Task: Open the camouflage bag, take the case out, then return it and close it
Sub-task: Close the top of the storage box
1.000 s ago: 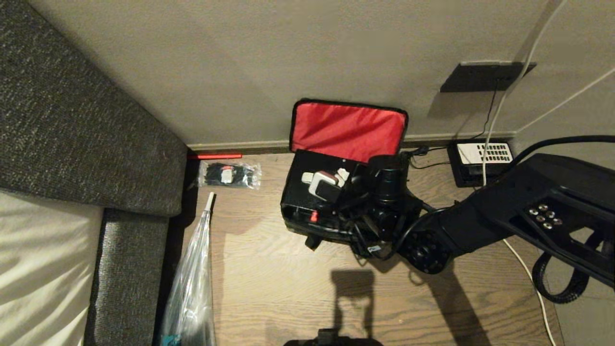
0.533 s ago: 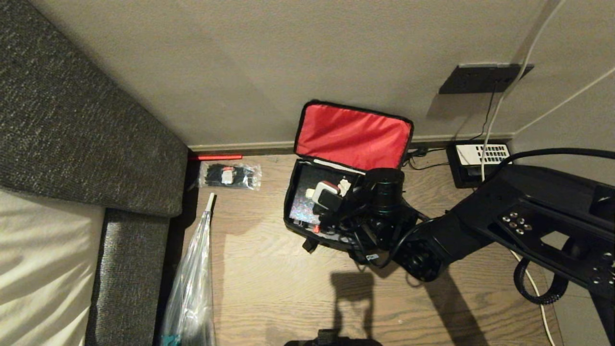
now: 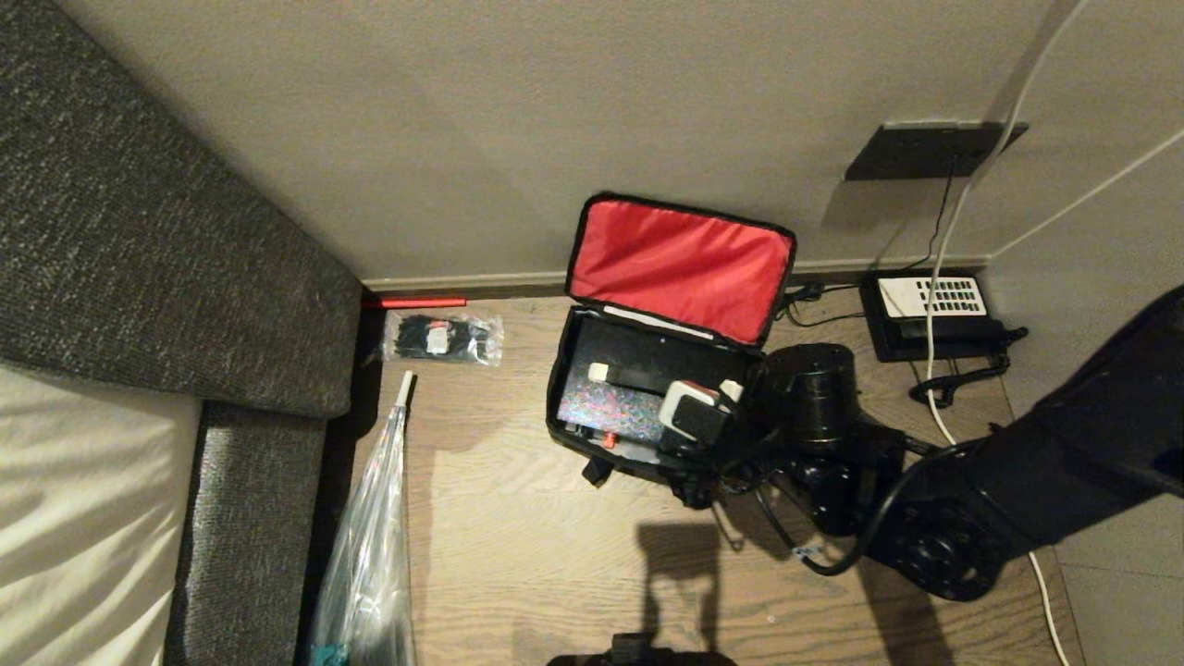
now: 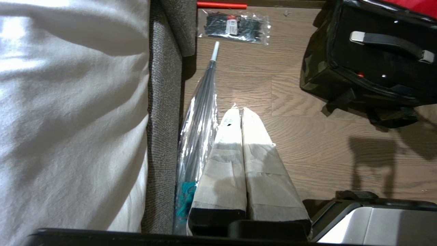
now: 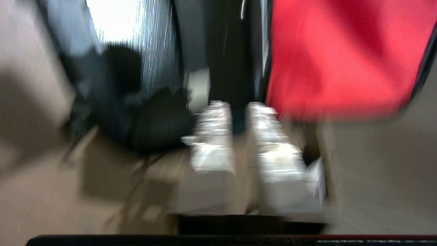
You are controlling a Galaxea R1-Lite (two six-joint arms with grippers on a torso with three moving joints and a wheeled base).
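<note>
Floor: brown wood-grain boards running up to a pale wall, with a grey upholstered edge and white bedding on the robot's left.
Near left: a folded clear umbrella lies along the upholstery; the left gripper hangs over it, fingers pressed together and holding nothing, well apart from the work.
Right gripper: the right gripper sits over the right end of the open bag, its taped fingers a narrow gap apart with nothing seen between them.
Bag: the camouflage bag stands on the floor against the wall, lid thrown back so the red lining faces up.
Case: the case lies inside the bag, filling most of it, handle on top and a small red tab on its near side.
Step in hand: judged, the lid is open and the case has been lifted and set back in the bag; closing the lid is the likely next step.
Doing it well: move the fingers clear of the handle before closing the lid, and bring the lid fully over so the case stays covered.
Far: a clear packet of black ties by the skirting, a black telephone with cables to the right.
</note>
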